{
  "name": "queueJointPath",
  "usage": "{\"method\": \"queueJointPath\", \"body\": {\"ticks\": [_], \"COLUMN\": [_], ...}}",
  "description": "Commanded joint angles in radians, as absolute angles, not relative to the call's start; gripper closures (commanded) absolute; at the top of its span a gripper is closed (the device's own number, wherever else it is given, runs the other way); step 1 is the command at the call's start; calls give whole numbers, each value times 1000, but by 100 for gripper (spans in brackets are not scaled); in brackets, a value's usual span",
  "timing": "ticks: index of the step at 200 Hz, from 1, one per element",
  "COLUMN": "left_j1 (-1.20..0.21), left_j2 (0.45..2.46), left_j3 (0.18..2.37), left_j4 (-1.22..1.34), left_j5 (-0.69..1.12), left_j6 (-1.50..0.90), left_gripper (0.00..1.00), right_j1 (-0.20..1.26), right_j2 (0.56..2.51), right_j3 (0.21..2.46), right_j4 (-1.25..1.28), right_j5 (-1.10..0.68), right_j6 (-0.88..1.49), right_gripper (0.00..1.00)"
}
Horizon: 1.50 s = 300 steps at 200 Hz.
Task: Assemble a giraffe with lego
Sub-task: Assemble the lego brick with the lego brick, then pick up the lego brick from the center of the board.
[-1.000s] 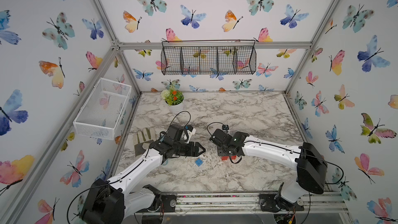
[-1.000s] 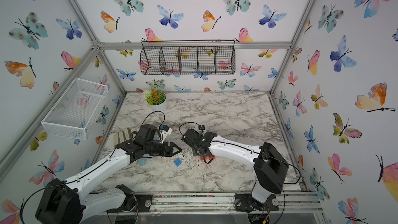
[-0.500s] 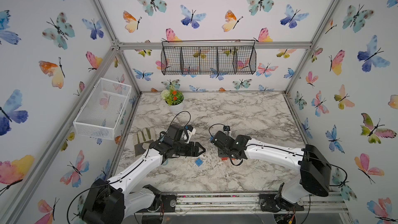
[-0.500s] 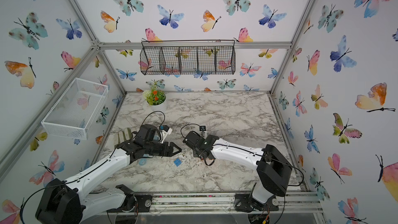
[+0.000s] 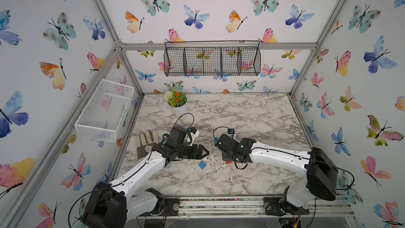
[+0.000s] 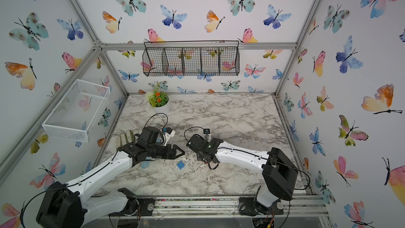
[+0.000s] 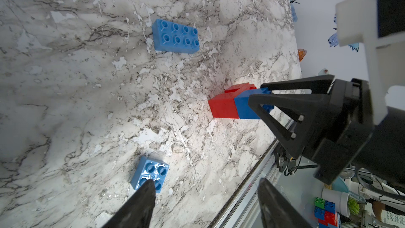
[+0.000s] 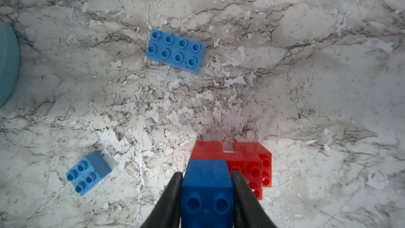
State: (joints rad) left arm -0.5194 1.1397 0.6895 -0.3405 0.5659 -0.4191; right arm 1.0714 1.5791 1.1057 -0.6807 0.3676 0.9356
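The giraffe's red arch-shaped body (image 8: 247, 163) stands on the marble table with a dark blue square brick (image 8: 207, 185) on one end. My right gripper (image 8: 207, 178) is shut on that blue brick, its fingers pressed against both sides. The left wrist view shows the same stack (image 7: 223, 107) with the right gripper (image 7: 260, 97) on it. A blue oblong brick (image 8: 175, 51) and a small blue square brick (image 8: 88, 173) lie loose, studs up. My left gripper (image 7: 206, 183) hovers open, one fingertip over the small blue brick (image 7: 151, 172). In a top view the left gripper (image 5: 206, 151) points toward the right arm.
A pale blue hand mirror (image 8: 6, 62) lies beside the left arm. A glove (image 5: 145, 141) rests near the left table edge, and a flower pot (image 5: 177, 104) stands at the back left. Wire baskets hang on the back wall (image 5: 212, 59) and left wall (image 5: 105, 108). The table's front edge (image 7: 252, 172) is close.
The right arm's wrist has shifted slightly over the red and blue stack. The left arm has not moved.
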Motion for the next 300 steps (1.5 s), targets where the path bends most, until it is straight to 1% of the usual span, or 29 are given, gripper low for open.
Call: {"method": "queueJointPath", "body": {"ticks": [1,23,54,88,103,148,176,226,244,300], "left_j1": [-526,-525,-525,-525,-525,-525,-526,-526,-525,-526], "left_j2": [1142,1143,1142,1136,1129,1131,1125,1110,1099,1091], "left_j3": [683,683,684,684,686,689,689,687,684,683], "left_j4": [-340,-339,-340,-343,-347,-353,-351,-351,-346,-339], "left_j5": [560,562,563,558,551,534,539,538,539,555], "left_j6": [-411,-411,-412,-411,-411,-411,-411,-413,-414,-415], "left_gripper": [27,27,27,27,27,27,27,27,27,27], "right_j1": [1080,1078,1066,1040,1022,963,925,912,911,910], "right_j2": [1572,1584,1612,1662,1698,1786,1843,1968,1990,2045], "right_j3": [1139,1192,1249,1310,1343,1401,1416,1480,1481,1497], "right_j4": [-733,-743,-754,-716,-713,-663,-628,-646,-642,-628], "right_j5": [380,405,408,375,368,359,326,311,311,305], "right_j6": [936,905,869,837,838,845,847,888,925,937], "right_gripper": [58,45,34,19,15,11,10,9,9,9]}}
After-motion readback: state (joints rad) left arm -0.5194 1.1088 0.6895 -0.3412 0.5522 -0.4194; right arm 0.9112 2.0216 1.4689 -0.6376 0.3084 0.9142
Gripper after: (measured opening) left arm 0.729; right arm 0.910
